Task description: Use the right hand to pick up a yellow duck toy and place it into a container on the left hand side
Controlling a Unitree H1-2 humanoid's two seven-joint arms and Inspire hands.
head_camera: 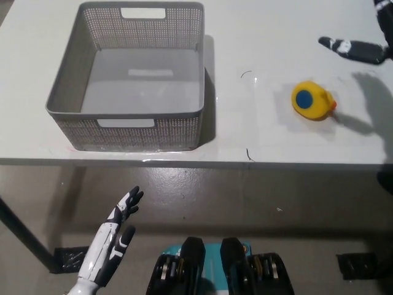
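A white table [276, 24] is carrying an empty grey mesh basket [67, 86] at left, well apart from the yellow duck toy [312, 101] lying ungrasped at right. The black right hand [359, 49] is hovering beyond the duck, fingers spread, holding nothing; the white left hand [110, 246] is resting open below. Pickup and placement both remain.

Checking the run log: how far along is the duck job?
Nothing done yet: the yellow duck toy sits on the table and the grey basket is empty. The right hand hovers above the duck; the left hand rests below. Grasp, carry and drop remain.
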